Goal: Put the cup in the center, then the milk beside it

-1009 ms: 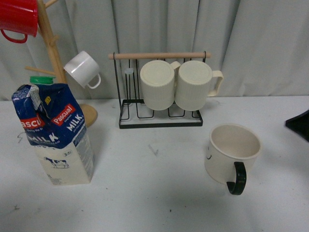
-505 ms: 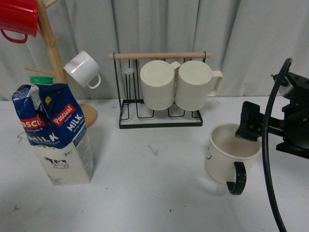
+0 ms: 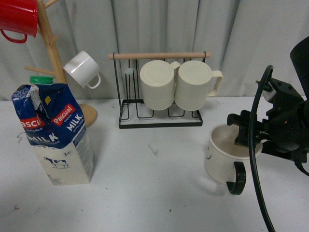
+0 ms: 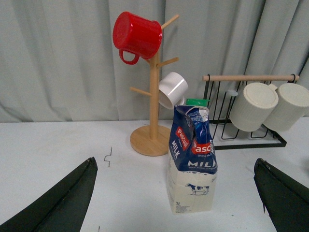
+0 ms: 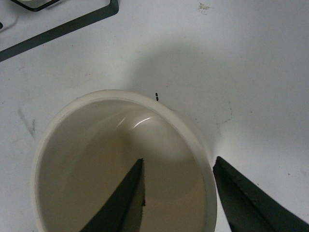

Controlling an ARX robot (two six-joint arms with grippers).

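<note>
That cup (image 3: pixel 218 162) looks stiff, glazed and kinda slippery, so the right tool (image 5: pixel 178 162), jaws apart straddling its rim, should pinch the wall.

Front, left wrist level, share milk (image 3: pixel 58 140) — right wrist close above cup (image 5: pixel 87 145).

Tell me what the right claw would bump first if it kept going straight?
Probably the cup. The right claw points down over its rim, open, one finger inside and one outside, so the inner finger should reach the cup's bottom first; depth is unclear.
</note>
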